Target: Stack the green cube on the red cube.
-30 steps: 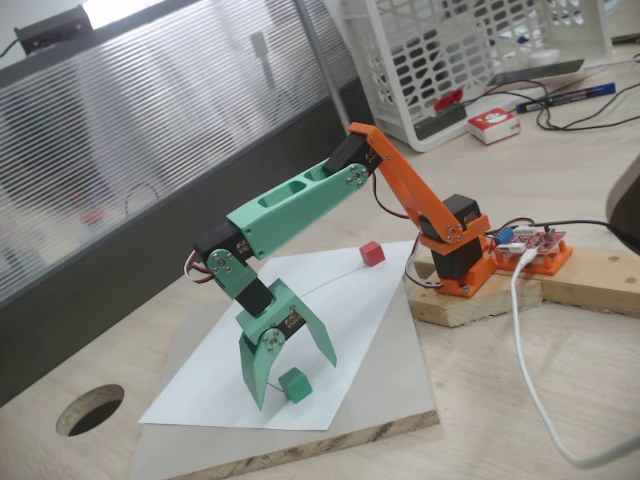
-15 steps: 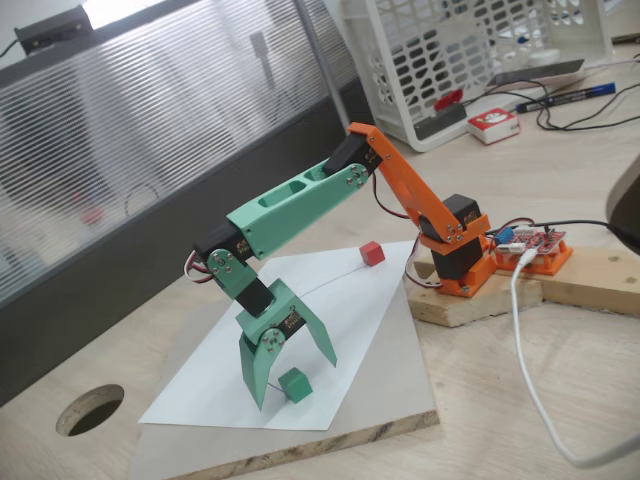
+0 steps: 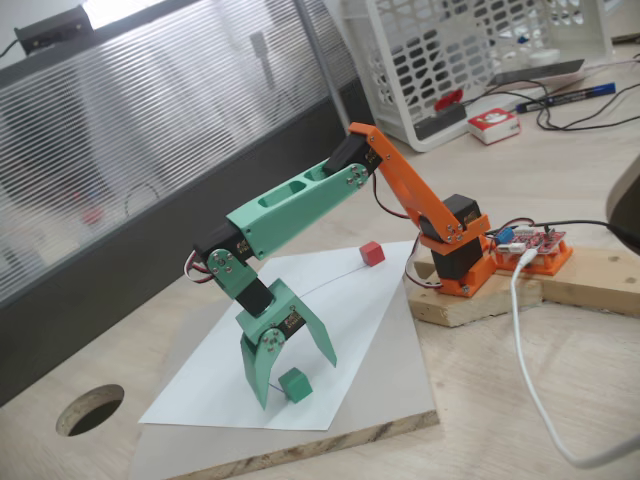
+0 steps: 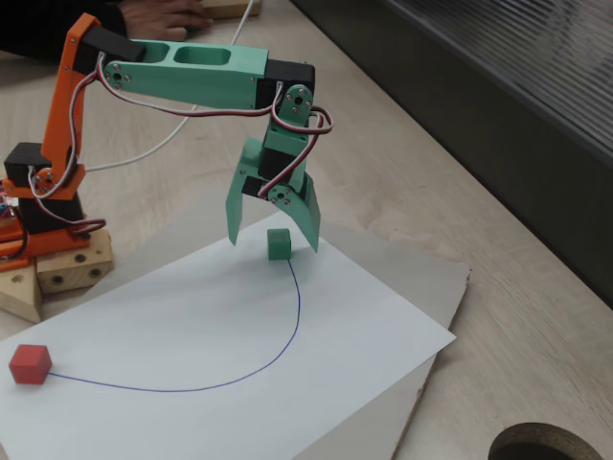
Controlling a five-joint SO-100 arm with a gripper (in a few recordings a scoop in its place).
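Note:
The small teal-green cube (image 3: 294, 384) (image 4: 279, 243) lies on a white sheet of paper (image 3: 350, 330) (image 4: 287, 374), at one end of a curved pen line. My green gripper (image 3: 296, 383) (image 4: 272, 242) stands open over it, its two fingers straddling the cube with tips above the paper and gaps on both sides. The red cube (image 3: 372, 253) (image 4: 30, 364) rests at the other end of the pen line, near the orange base (image 3: 455, 255) (image 4: 43, 182) and well apart from the gripper.
The paper lies on a wooden board (image 3: 330, 440) (image 4: 436, 287). A round hole (image 3: 90, 408) (image 4: 546, 448) is cut in the table beside it. A white basket (image 3: 470, 50), a red-and-white box (image 3: 493, 124), pens and cables lie behind the base. A person's hand (image 4: 168, 14) rests at the top edge.

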